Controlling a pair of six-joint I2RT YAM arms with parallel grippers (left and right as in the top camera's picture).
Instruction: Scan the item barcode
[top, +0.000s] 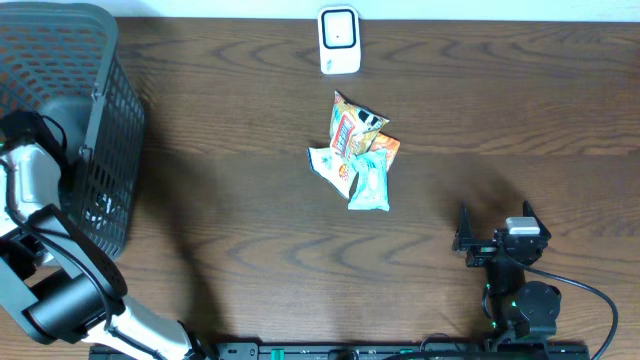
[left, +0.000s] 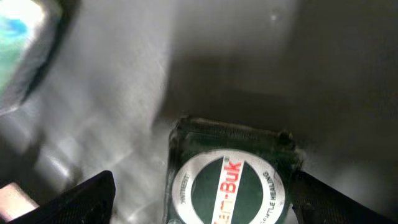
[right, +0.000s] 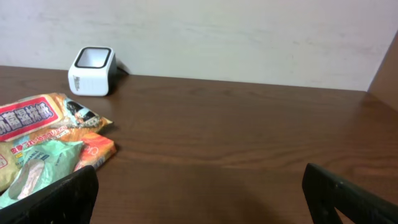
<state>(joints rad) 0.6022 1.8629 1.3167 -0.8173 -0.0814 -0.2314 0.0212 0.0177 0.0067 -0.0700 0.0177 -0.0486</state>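
Note:
My left gripper (left: 202, 183) is down inside the black mesh basket (top: 110, 110) and stands open. Between its fingers (left: 87, 196) lies a dark green pack with a round white-and-green label reading "Buk" (left: 230, 186); the right finger is close to its edge, the left one well apart. In the overhead view the basket wall hides these fingers. The white barcode scanner (top: 339, 40) stands at the table's far edge, also in the right wrist view (right: 92, 71). My right gripper (top: 495, 215) rests open near the front right, with nothing between its fingers (right: 62, 199).
A small heap of snack packets (top: 358, 152) lies mid-table, seen at the left of the right wrist view (right: 43, 143). The basket fills the far left corner. A pale blue-green item (left: 15, 37) shows at the left wrist view's upper left.

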